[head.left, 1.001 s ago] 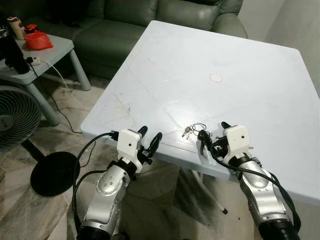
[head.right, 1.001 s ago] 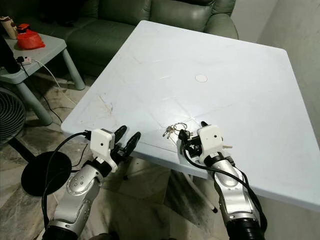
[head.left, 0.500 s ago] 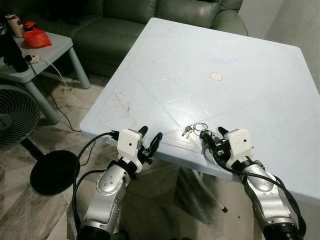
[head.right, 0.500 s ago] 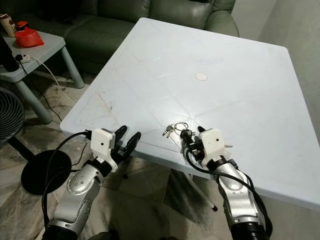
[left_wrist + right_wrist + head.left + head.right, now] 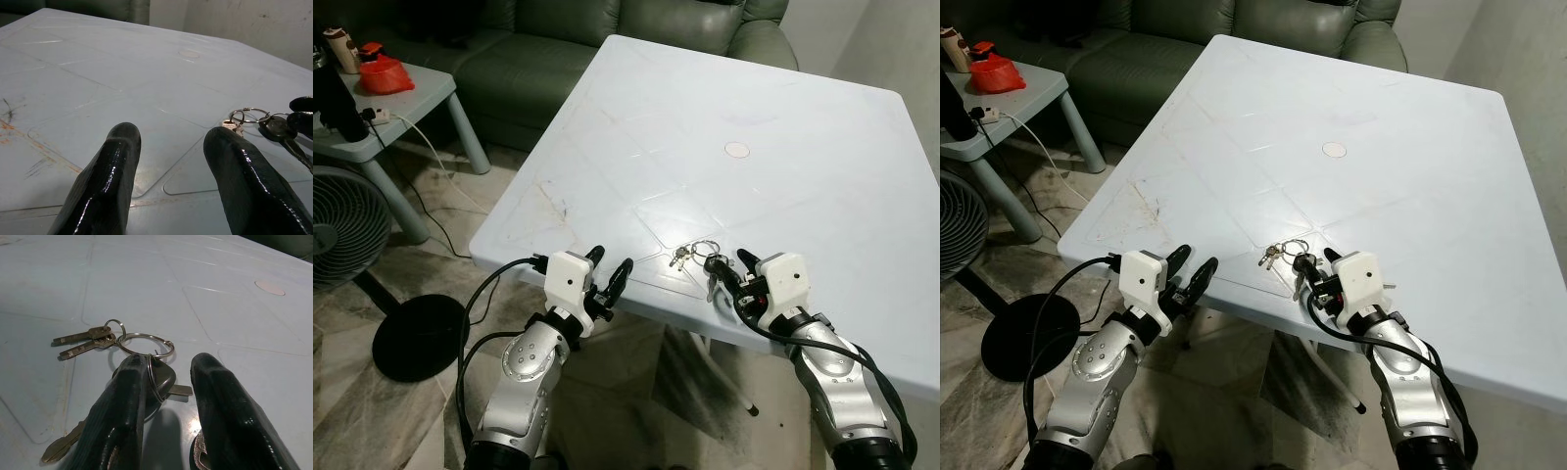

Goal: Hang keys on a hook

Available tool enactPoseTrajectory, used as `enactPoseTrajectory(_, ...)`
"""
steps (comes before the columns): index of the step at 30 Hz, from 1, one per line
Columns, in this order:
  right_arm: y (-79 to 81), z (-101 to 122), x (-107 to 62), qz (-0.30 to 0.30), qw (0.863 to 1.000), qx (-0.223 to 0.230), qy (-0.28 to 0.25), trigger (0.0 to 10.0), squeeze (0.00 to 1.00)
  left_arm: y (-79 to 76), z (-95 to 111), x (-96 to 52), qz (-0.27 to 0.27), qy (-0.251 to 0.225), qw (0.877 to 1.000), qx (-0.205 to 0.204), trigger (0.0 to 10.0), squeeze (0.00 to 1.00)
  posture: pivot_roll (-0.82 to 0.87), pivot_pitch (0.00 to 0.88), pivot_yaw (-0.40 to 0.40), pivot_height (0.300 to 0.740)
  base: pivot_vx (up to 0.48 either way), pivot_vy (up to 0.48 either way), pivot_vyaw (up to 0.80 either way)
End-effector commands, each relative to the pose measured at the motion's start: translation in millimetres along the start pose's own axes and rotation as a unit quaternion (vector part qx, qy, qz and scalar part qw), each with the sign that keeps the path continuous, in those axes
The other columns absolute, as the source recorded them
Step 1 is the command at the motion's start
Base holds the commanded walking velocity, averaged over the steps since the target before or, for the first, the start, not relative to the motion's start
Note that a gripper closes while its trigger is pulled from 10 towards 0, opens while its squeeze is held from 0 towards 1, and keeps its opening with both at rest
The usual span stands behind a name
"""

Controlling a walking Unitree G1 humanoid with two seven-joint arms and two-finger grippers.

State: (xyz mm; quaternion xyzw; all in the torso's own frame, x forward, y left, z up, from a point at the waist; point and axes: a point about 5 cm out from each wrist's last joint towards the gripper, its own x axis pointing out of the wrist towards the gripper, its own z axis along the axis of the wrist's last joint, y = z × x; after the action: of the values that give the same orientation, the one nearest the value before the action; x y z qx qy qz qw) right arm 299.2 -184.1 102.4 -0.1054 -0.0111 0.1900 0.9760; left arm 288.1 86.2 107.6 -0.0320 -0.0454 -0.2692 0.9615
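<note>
The right end effector (image 5: 164, 396), fingers apart, has edged down to straddle the keys (image 5: 120, 340) on the table (image 5: 783, 127).

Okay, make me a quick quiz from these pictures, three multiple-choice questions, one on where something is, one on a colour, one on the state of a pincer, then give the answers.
1. Where does the bunch of keys lie?
A. on the white table, near its front edge
B. on the sofa
C. on the floor

2. What colour is the bag on the small side table?
A. blue
B. red
C. yellow

3. How is the left pincer?
A. shut on the keys
B. open, holding nothing
C. shut on a cable

Answers:
1 A, the keys rest on the tabletop just before the right pincer.
2 B, the bag is bright red.
3 B, its two fingers stand apart at the table edge, the keys lying off to one side.
</note>
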Motion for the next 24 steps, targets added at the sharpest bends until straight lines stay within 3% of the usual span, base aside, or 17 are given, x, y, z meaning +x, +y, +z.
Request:
enactPoseTrajectory(1,-1.3,1.2,-3.1,0.007,1.000,-0.006,0.001,6.3,0.00,-2.7,3.4,2.7,-0.010,-0.005,1.000,0.004,10.0,0.00,0.01,0.138,-0.046,0.740,0.000,0.000,0.00)
enactPoseTrajectory(3,0.3,0.5,-3.3,0.013,1.000,-0.004,0.003,9.5,0.00,-2.7,3.6,2.9,-0.009,-0.005,1.000,0.003,10.0,0.00,0.01,0.139,-0.046,0.740,0.000,0.000,0.00)
enactPoseTrajectory(5,2.0,0.0,-3.1,0.018,1.000,0.000,0.005,10.0,0.00,-2.6,3.9,3.1,-0.009,-0.006,1.000,0.004,10.0,0.00,0.01,0.138,-0.046,0.740,0.000,0.000,0.00)
enactPoseTrajectory(15,5.7,-0.7,-2.3,0.025,1.000,-0.006,0.008,10.0,0.00,-1.8,4.7,3.3,-0.006,-0.007,1.000,0.004,10.0,0.00,0.01,0.140,-0.046,0.740,0.000,0.000,0.00)
enactPoseTrajectory(16,5.5,-0.8,-2.3,0.023,1.000,-0.006,0.009,9.8,0.00,-1.7,4.8,3.4,-0.006,-0.007,1.000,0.004,10.0,0.00,0.01,0.140,-0.046,0.740,0.000,0.000,0.00)
enactPoseTrajectory(17,4.9,-0.7,-2.1,0.019,1.000,-0.005,0.009,8.5,0.00,-1.6,5.0,3.5,-0.005,-0.008,1.000,0.004,10.0,0.00,0.01,0.140,-0.047,0.740,0.000,0.000,0.00)
enactPoseTrajectory(18,5.0,-0.7,-1.9,0.019,1.000,0.000,0.009,3.6,0.00,-1.6,5.2,3.6,-0.005,-0.008,1.000,0.004,10.0,0.00,0.01,0.140,-0.047,0.740,0.000,0.000,0.00)
enactPoseTrajectory(19,5.2,-0.8,-1.7,0.020,1.000,0.002,0.010,3.0,0.00,-1.5,5.2,3.5,-0.005,-0.008,1.000,0.005,10.0,0.00,0.01,0.140,-0.047,0.740,0.000,0.000,0.00)
enactPoseTrajectory(20,5.4,-0.8,-1.6,0.020,1.000,0.004,0.010,3.0,0.00,-1.5,5.2,3.4,-0.005,-0.008,1.000,0.005,10.0,0.00,0.01,0.140,-0.047,0.740,0.000,0.000,0.00)
enactPoseTrajectory(21,4.7,-0.8,-1.6,0.014,1.000,0.005,0.011,3.7,0.00,-1.4,5.2,3.5,-0.004,-0.008,1.000,0.005,10.0,0.00,0.01,0.140,-0.047,0.740,0.000,0.000,0.00)
enactPoseTrajectory(24,4.3,-0.6,-1.5,0.011,1.000,0.006,0.012,3.6,0.00,-1.4,5.4,3.6,-0.004,-0.008,1.000,0.005,10.0,0.00,0.01,0.140,-0.047,0.740,0.000,0.000,0.00)
